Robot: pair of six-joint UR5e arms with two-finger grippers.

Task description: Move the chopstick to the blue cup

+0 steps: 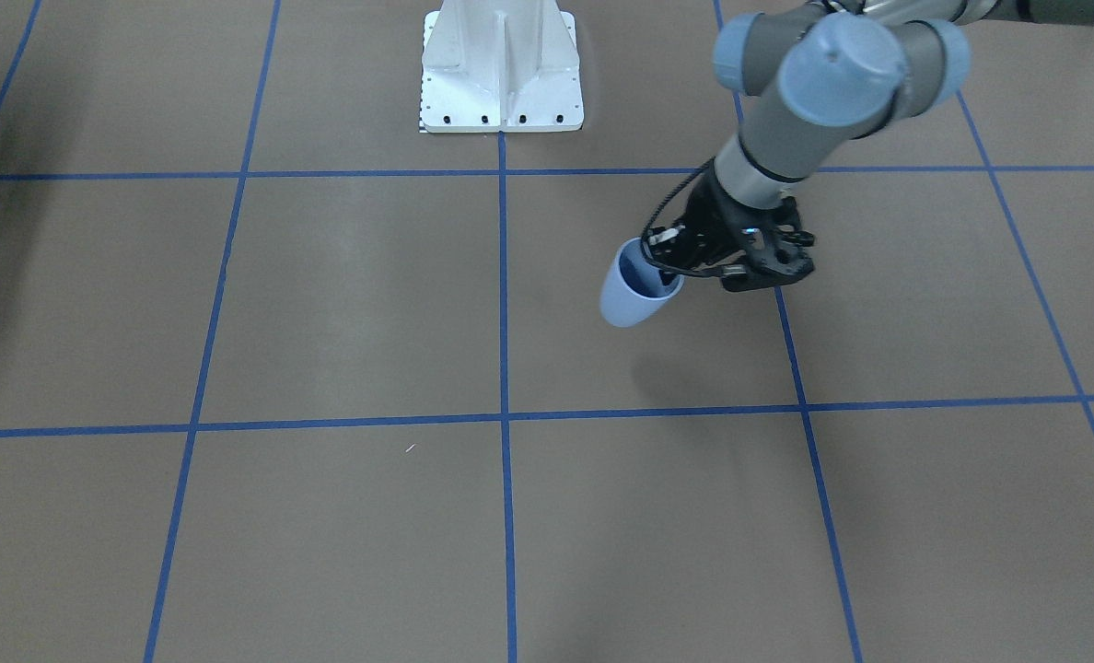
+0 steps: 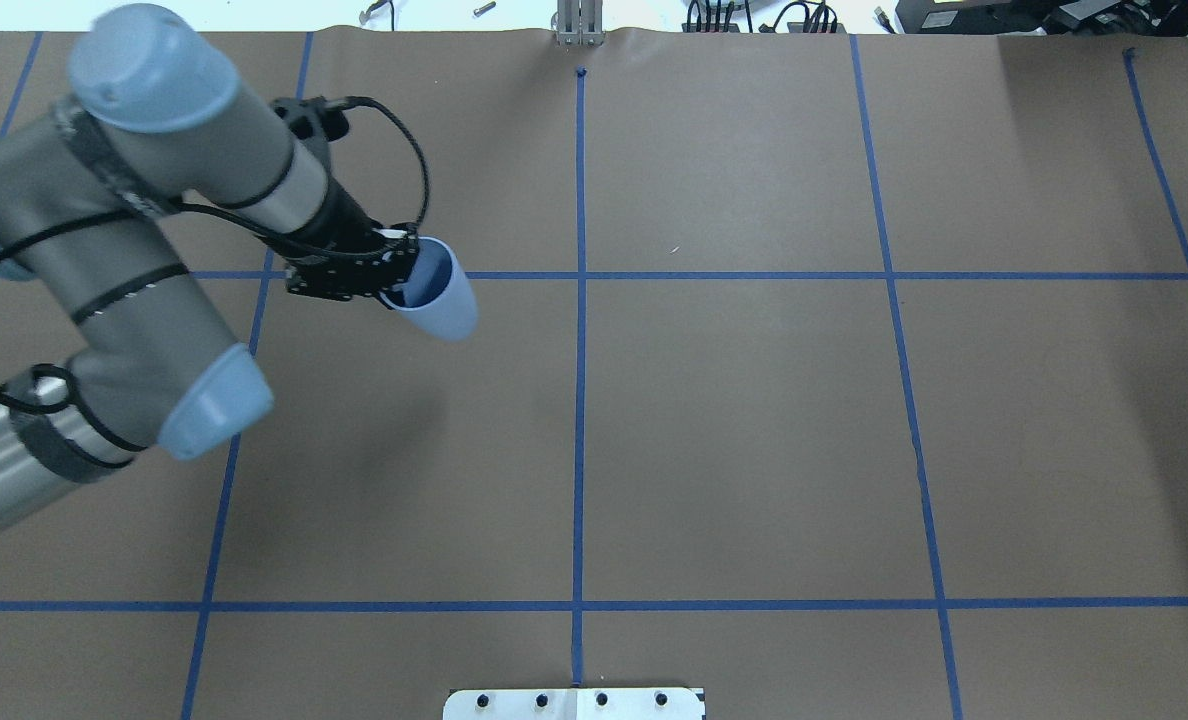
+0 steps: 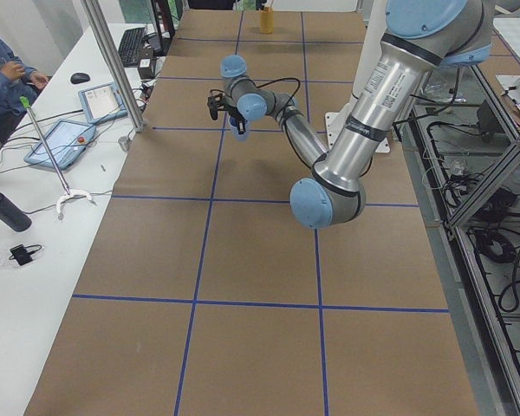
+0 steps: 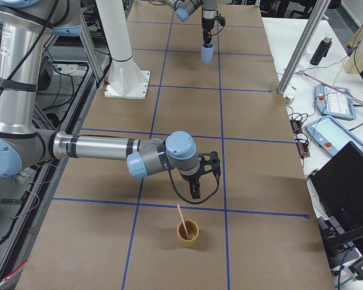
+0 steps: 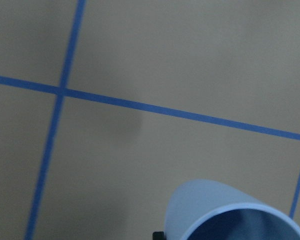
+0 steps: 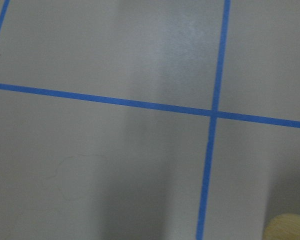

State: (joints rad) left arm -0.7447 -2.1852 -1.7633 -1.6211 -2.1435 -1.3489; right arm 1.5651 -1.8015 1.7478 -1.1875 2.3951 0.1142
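In the front-facing view, the left gripper (image 1: 685, 265) is clamped on the rim of the blue cup (image 1: 634, 290), one finger inside and one outside. A rim pinch like this could slip, we judge, and a jolt would drop or swing the cup. The cup hangs out from the white base plate (image 1: 501, 74) and a little to its side. Its shadow on the table (image 1: 326, 304) lies apart from it, so it looks lifted. It is pale blue, darker inside, and narrows to a rounded base.

The overhead view shows the same grip. The mouth is open to us and we see nothing inside.

In the left exterior view the cup is only a small blue shape under the gripper.

From the right exterior view, the chopstick (image 4: 181, 216) is a thin pale pink stick leaning in a tan cup (image 4: 188, 234). It is on the opposite side of the base plate from the blue cup, well apart. The right gripper (image 4: 195, 193) hangs near the tan cup. It is open. A careless reach could topple the tan cup, and so thin a stick could twist in the grasp.

The left wrist view shows only the blue cup's rim and part of its side, and the right wrist view shows only an edge of the tan cup.
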